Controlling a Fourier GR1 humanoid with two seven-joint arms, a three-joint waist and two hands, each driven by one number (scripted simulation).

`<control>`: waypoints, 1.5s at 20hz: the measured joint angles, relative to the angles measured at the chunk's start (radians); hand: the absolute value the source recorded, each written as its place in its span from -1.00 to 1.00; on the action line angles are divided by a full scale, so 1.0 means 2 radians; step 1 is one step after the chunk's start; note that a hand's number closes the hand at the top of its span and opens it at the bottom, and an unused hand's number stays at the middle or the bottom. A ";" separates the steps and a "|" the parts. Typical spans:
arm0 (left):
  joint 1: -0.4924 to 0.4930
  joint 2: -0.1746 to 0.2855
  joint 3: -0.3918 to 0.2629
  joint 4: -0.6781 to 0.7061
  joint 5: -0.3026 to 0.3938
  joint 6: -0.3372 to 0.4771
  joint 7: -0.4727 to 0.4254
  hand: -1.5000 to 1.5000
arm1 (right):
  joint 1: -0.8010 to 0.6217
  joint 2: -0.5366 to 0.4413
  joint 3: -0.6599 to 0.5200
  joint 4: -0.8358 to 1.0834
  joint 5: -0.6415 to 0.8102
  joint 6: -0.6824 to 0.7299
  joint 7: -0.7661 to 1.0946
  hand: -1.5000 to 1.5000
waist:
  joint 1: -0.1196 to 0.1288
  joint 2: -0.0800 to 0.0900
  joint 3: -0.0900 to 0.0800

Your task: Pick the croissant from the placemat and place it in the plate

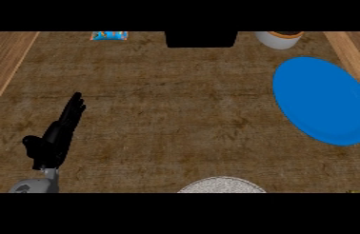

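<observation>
Hand open at the counter's left side

The robot's black left hand (55,133) is seen over the left of the brown, wood-grained counter top (175,109), with its fingers held straight and nothing grasped. A round blue plate (316,102) is set at the right edge, well apart from it. Only the upper rim of a pale grey round placemat (221,185) is shown at the lower edge, so where the croissant lies cannot be told. A black box (200,39), a white plant pot and a blue packet (109,35) are ranged along the far edge.

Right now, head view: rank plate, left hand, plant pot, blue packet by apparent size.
1. plate
2. left hand
3. plant pot and blue packet: both small and cut off at the top edge, so not ranked.
</observation>
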 measured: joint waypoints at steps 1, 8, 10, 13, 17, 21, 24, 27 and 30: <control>-0.001 -0.001 0.000 -0.004 -0.001 -0.001 0.005 0.00 | -0.003 -0.005 -0.005 -0.002 -0.003 0.008 0.000 1.00 | 0.001 0.000 0.000; -0.003 -0.011 0.006 0.000 -0.012 -0.009 0.005 0.00 | -0.061 -0.001 0.006 -0.004 0.010 0.028 0.020 1.00 | 0.007 0.001 0.000; -0.002 -0.011 0.007 0.000 -0.014 -0.012 0.001 0.00 | -0.082 -0.001 0.021 -0.017 0.019 0.034 0.047 1.00 | 0.009 0.001 0.000; -0.007 -0.016 0.008 0.006 -0.019 -0.012 -0.001 0.00 | -0.106 0.012 0.047 -0.044 0.031 0.041 0.081 1.00 | 0.009 0.001 -0.001; -0.006 -0.019 0.010 0.007 -0.024 -0.012 -0.006 0.00 | -0.151 0.040 0.089 -0.063 0.051 0.040 0.129 1.00 | 0.011 0.001 -0.001; -0.008 -0.020 0.011 0.001 -0.026 -0.016 0.003 0.00 | -0.205 0.068 0.124 -0.053 0.077 0.034 0.154 1.00 | 0.013 0.002 0.000; -0.014 -0.021 0.017 0.012 -0.027 -0.022 -0.001 0.00 | -0.241 0.093 0.145 -0.028 0.099 0.024 0.159 1.00 | 0.013 0.002 0.000; -0.012 -0.022 0.020 0.007 -0.028 -0.026 0.003 0.00 | -0.269 0.120 0.162 -0.010 0.122 0.007 0.169 1.00 | 0.013 0.002 0.000; -0.014 -0.021 0.023 0.003 -0.028 -0.028 0.005 0.00 | -0.301 0.152 0.161 0.019 0.123 -0.012 0.185 1.00 | 0.015 0.002 0.000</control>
